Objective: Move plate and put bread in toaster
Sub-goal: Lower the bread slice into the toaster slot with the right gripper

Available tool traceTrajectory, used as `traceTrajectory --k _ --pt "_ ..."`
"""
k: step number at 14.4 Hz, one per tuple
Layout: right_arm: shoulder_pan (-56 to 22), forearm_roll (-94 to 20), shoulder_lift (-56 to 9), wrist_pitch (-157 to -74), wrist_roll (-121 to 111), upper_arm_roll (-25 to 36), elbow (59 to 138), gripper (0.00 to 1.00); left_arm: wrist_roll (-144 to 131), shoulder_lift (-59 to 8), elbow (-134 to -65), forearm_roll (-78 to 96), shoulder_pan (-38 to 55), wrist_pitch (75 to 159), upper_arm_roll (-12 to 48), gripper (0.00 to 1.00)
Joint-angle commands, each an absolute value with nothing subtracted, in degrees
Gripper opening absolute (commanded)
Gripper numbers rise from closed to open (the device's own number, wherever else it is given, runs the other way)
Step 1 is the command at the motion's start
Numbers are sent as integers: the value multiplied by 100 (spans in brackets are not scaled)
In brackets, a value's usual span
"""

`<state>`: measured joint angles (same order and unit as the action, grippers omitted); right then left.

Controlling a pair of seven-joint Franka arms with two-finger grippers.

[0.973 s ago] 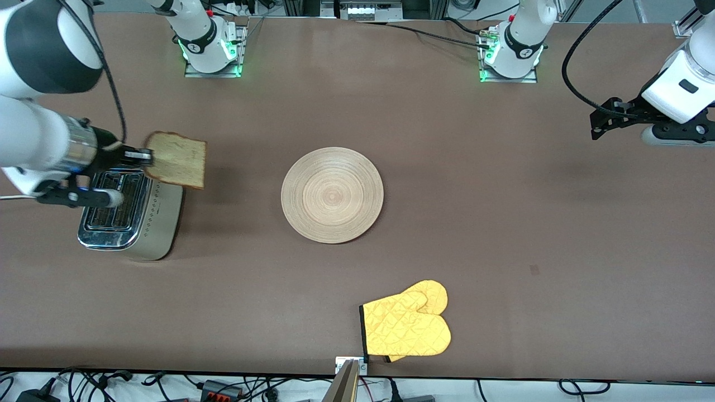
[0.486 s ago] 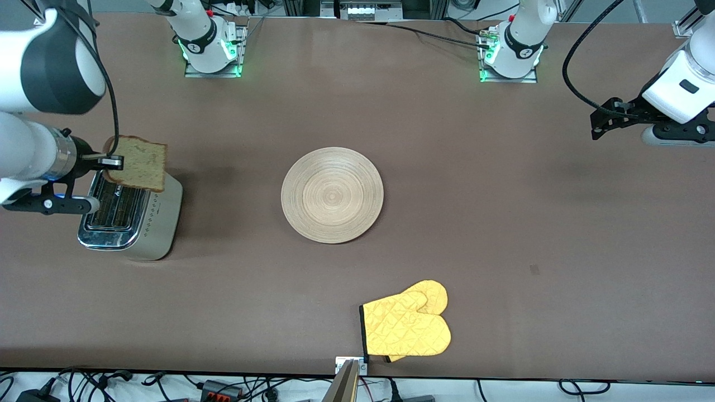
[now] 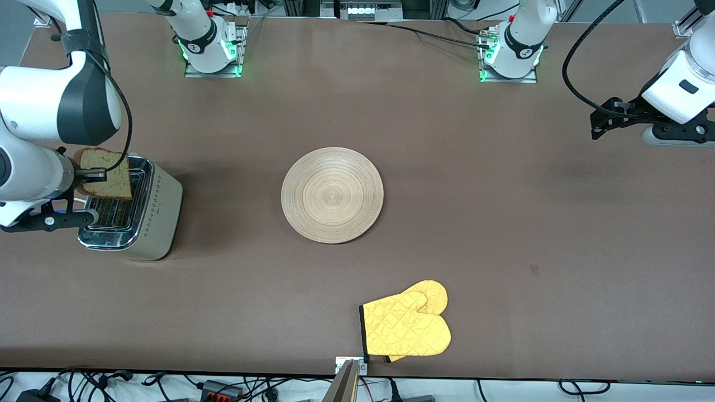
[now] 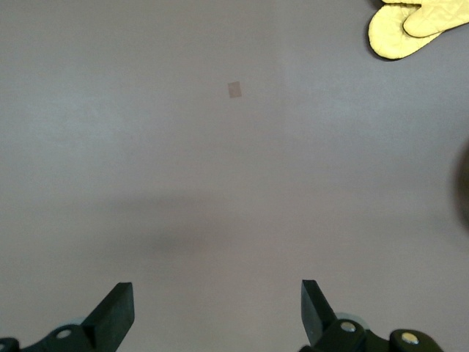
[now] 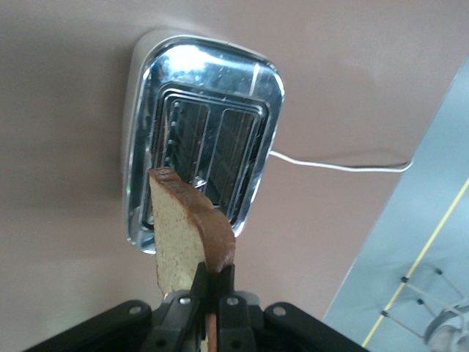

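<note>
While over toaster [image 3: 131, 215] | right gripper [image 3: 99, 175] pinches bread [image 3: 109, 181] | left gripper [image 4: 217, 314] agape

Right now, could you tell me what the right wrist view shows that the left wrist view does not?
Only the right wrist view shows the bread, clamped in the right gripper, above the toaster and its white cord. Only the left wrist view shows the yellow oven mitt and the left gripper, jaws open and empty. Both show the brown table.

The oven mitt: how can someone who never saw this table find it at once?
Start at the round wooden plate in the middle of the table. Nearer the front camera, close to the table's edge, lies the oven mitt. Only it is bright yellow, quilted cloth.
</note>
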<state>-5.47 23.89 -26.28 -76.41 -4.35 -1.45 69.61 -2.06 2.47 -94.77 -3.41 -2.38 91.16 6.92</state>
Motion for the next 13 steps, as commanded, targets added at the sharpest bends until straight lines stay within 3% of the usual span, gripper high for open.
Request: traceTrajectory --k 1,13 --pt "-527 2619 -2760 -7708 -782 -158 6759 0 -264 202 -9360 -316 -237 9009 712 100" --pt "-466 2988 -3216 -7848 -694 -141 6759 0 -272 149 -9360 -316 -211 8939 721 100"
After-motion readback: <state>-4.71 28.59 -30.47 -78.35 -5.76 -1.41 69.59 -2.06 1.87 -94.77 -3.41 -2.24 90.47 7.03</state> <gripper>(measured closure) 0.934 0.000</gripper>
